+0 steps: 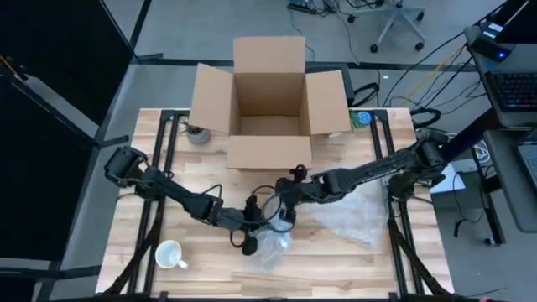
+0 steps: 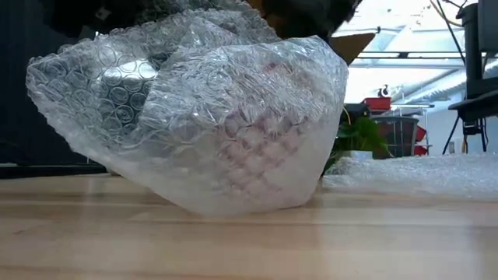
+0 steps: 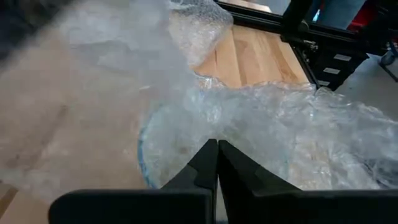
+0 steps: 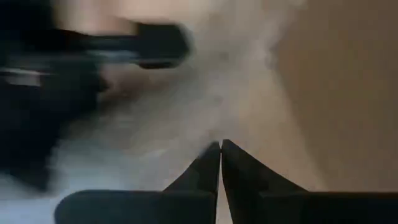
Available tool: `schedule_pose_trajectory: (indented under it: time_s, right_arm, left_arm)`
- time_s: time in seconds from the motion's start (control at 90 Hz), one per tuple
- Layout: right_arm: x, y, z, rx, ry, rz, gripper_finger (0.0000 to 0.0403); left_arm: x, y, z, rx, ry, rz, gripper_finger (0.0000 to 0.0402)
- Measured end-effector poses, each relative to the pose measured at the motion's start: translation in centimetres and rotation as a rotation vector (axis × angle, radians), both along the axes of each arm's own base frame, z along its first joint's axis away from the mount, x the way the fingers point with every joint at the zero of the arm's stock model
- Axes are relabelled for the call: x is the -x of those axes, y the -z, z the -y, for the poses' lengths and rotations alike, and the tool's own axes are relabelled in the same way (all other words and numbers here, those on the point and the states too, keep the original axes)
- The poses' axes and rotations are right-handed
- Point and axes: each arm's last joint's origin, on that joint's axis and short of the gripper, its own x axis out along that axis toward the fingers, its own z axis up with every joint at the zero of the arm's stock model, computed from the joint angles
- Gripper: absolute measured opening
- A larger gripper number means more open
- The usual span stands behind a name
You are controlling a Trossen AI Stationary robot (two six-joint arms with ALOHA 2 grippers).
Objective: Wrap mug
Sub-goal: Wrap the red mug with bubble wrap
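A bundle of clear bubble wrap (image 1: pixel 273 245) (image 2: pixel 226 124) sits on the wooden table near its middle front, resting on its underside. Through the wrap a round bluish rim (image 3: pixel 143 155) and a pinkish shape (image 2: pixel 257 132) show. My left gripper (image 1: pixel 249 239) (image 3: pixel 217 149) is shut at the bundle's left side. My right gripper (image 1: pixel 284 220) (image 4: pixel 221 149) is shut at its far top. A bare white mug (image 1: pixel 170 254) stands upright at the front left, away from both grippers. My left gripper pinches the bubble wrap (image 3: pixel 214 127) between its two shut fingers, coming slanting down from the table's left. The bundle rests on the table; how many layers are held cannot be told. My right gripper is shut on the wrap (image 4: pixel 217 124) at the bundle's top, coming from the right and far side. The blurred view hides which edge or fold it has.
An open cardboard box (image 1: pixel 268 101) stands at the far middle with its flaps spread. A loose bubble wrap sheet (image 1: pixel 352 220) lies flat to the right of the bundle. A small grey thing (image 1: pixel 198 134) and a green roll (image 1: pixel 362 120) flank the box.
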Motion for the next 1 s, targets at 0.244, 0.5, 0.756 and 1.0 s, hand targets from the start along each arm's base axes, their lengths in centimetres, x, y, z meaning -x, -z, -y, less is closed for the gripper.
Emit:
schedule_pose_trajectory:
  time_s: [0.244, 0.5, 0.756, 1.0]
  right_arm:
    - [1.2, -0.1, -4.2, -0.023, -0.133, 0.013, 0.0]
    - [0.7, 2.0, -4.9, -0.054, -0.113, -0.065, 0.0]
    - [-0.6, 5.1, -5.0, -0.066, -0.098, -0.13, 0.0]
    - [-0.5, 5.5, -4.8, -0.06, -0.091, -0.159, 0.0]
  left_arm:
    - [0.0, 0.0, -0.1, -0.001, -0.002, -0.001, 0.0]
    - [-0.1, 0.0, -0.2, 0.002, -0.005, 0.0, 0.0]
    - [-0.1, -0.1, -0.2, 0.003, -0.006, 0.003, 0.0]
    - [0.7, -1.7, -0.4, 0.006, -0.002, 0.01, 0.0]
